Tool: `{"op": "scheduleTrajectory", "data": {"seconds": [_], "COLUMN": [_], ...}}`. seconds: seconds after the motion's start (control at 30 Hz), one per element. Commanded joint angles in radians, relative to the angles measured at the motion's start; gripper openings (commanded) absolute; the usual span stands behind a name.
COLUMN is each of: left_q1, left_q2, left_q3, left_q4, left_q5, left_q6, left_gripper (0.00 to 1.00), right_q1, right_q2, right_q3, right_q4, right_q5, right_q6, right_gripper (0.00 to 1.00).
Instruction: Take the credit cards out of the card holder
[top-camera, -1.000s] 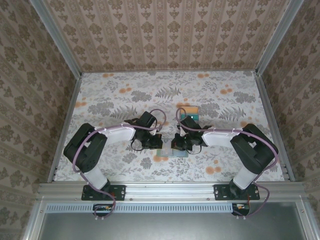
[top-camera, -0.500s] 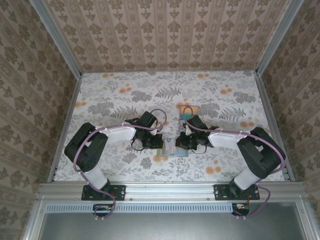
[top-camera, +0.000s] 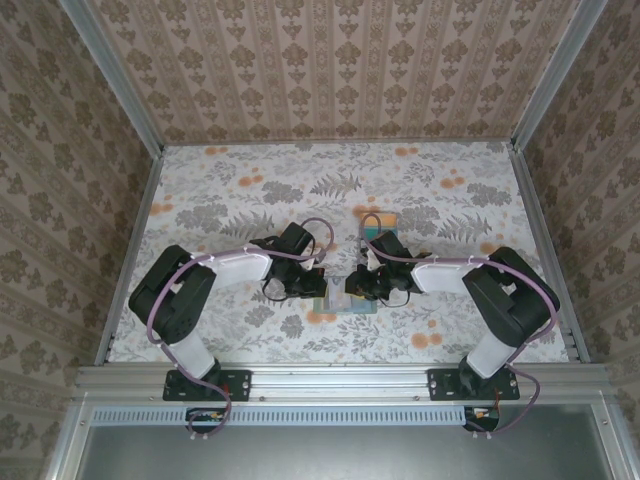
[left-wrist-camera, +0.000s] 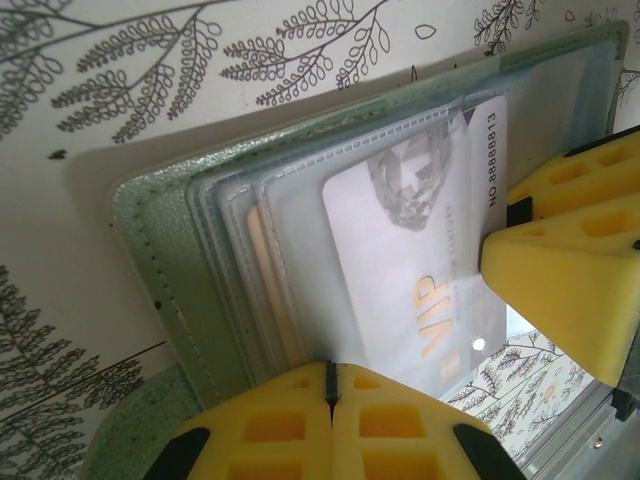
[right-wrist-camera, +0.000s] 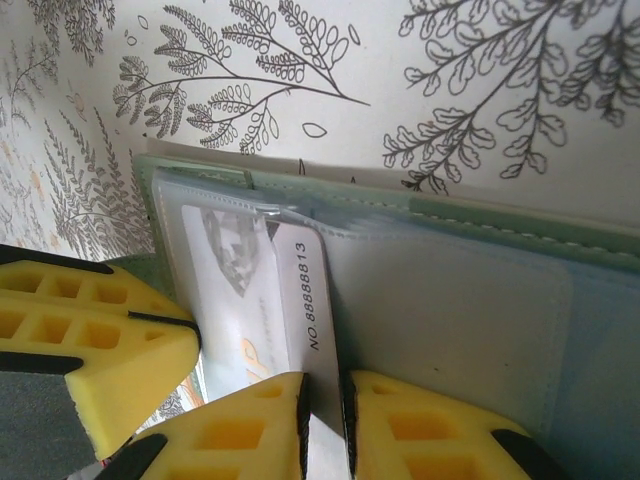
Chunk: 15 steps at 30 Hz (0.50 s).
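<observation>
1. White leaf-and-orange-flower printed tabletop (top-camera: 250, 200), enclosed by beige damask-patterned walls (top-camera: 340, 70).
2. Pale sage-green folding card holder (left-wrist-camera: 150, 230) lies open near-centre, pale grey card (right-wrist-camera: 300, 290) half out.
3. Left gripper (left-wrist-camera: 328, 400) pressed together at the holder's edge; right gripper (right-wrist-camera: 325, 400) straddles the card, clamping unclear.

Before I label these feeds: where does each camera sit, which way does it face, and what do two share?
Top: fixed above and behind the arms, looking down on the table; both whole arms, left gripper and right gripper close together mid-table.
Left wrist: on the left arm, looking past its shut fingers at the open card holder and VIP card.
Right wrist: on the right arm, facing the same card, which runs between its fingers.
Shared: both wrist views show the card and the other gripper.
</observation>
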Motion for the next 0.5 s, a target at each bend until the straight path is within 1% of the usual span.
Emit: {"op": "scheduleTrajectory", "data": {"seconds": [0.0, 0.07, 0.23, 0.47], "left_q1": [-0.001, 0.0, 0.001, 0.008], "left_q2": [0.032, 0.034, 0.031, 0.03], "left_q3": [-0.003, -0.003, -0.007, -0.011], "left_q4": [-0.021, -0.018, -0.018, -0.021], "left_q5": [-0.013, -0.013, -0.018, -0.02], "left_q6": [0.015, 0.015, 0.013, 0.016], "left_gripper": [0.0, 0.0, 0.0, 0.0], "right_q1": [0.004, 0.004, 0.004, -0.007], "right_q2": [0.027, 0.026, -0.003, -0.083], "right_q3": [0.005, -0.001, -0.039, -0.105], "right_q4": [0.017, 0.018, 0.02, 0.018], "right_q5": [-0.017, -0.016, 0.009, 0.065], "right_q6": [0.0, 0.003, 0.01, 0.026], "right_gripper": [0.19, 0.11, 0.0, 0.0]}}
